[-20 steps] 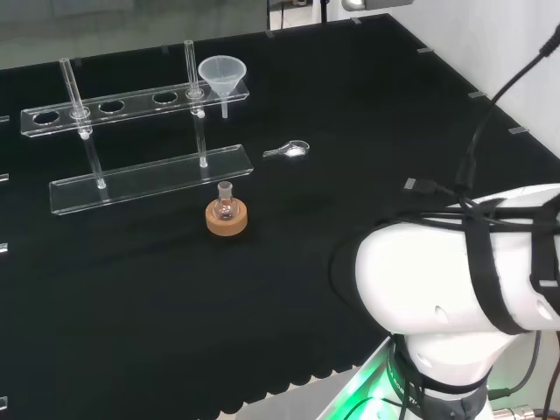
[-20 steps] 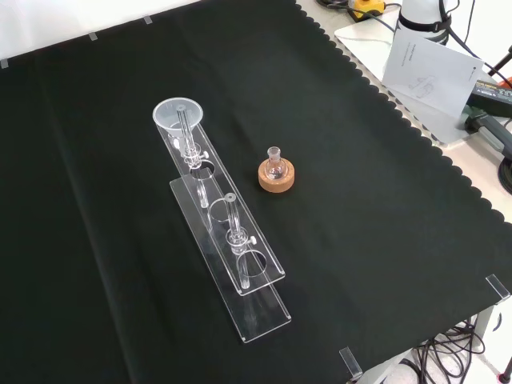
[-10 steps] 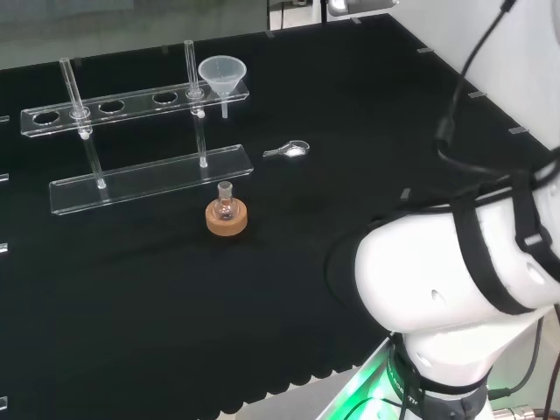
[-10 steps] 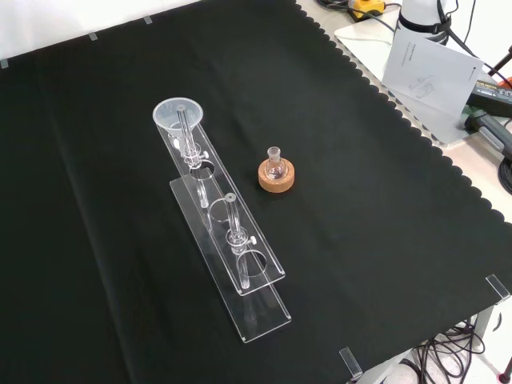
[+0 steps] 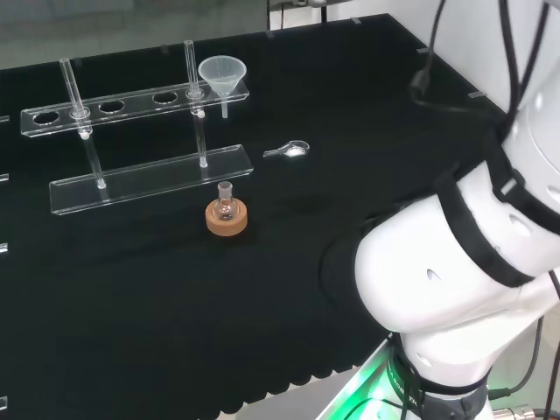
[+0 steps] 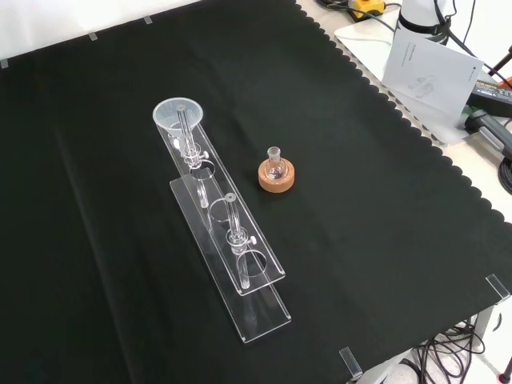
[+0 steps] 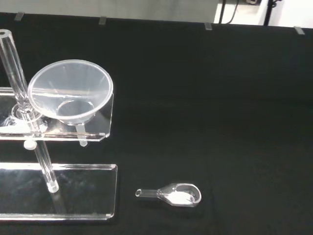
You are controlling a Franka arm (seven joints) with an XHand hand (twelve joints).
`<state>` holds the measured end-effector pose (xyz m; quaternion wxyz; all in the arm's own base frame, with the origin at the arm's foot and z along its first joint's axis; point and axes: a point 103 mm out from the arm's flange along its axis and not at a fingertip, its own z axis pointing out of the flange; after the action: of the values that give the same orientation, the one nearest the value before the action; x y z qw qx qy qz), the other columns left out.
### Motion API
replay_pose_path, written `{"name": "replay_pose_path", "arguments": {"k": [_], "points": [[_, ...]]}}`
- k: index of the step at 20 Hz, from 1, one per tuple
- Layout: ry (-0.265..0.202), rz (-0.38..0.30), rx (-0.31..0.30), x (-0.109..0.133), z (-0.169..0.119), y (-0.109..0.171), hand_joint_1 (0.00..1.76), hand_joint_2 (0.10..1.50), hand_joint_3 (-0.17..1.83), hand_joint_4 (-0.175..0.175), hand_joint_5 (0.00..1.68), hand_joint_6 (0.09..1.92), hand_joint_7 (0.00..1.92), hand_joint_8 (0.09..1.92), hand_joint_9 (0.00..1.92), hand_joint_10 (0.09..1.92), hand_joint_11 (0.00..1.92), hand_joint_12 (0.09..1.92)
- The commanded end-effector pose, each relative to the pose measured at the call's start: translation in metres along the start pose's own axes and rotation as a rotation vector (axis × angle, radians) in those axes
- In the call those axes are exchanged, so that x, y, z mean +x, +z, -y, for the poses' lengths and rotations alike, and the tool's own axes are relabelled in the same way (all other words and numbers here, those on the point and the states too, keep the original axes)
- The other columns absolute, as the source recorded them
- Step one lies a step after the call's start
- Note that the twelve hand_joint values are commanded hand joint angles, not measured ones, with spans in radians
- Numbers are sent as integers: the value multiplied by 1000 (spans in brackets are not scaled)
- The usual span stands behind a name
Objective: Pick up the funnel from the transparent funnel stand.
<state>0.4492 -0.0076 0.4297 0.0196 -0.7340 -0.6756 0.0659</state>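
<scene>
A clear plastic funnel [image 5: 222, 73] sits in the end hole of the transparent funnel stand's upper rail [image 5: 131, 101], at the rail's right end in the head view. In the front view the funnel [image 6: 178, 114] is at the stand's far end, over the rail [image 6: 256, 260]. The wrist view looks at the funnel [image 7: 70, 93] from close by; its stem passes down through the rail [image 7: 105, 125]. Two upright clear rods carry the rail above a flat base plate [image 5: 149, 179]. Nothing touches the funnel.
A small flask on a cork ring [image 5: 227, 214] stands in front of the stand's base, also seen in the front view [image 6: 276, 174]. A small glass scoop with white powder [image 5: 291, 150] lies right of the stand. The arm's white links [image 5: 464, 262] stand at the head view's right.
In the head view the arm's white links have swung upward at the right. The funnel, stand, flask and scoop have stayed put.
</scene>
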Motion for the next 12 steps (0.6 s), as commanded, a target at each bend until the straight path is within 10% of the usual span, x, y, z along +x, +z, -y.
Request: {"name": "replay_pose_path", "arguments": {"k": [1,12], "points": [[-88,29,47,33,-49,23,400,951,290,11,176,87,31,443,195,683,55,1409],[-114,96,163,69,-66,66,472,796,261,13,155,87,0,510,179,752,151,1475]]}}
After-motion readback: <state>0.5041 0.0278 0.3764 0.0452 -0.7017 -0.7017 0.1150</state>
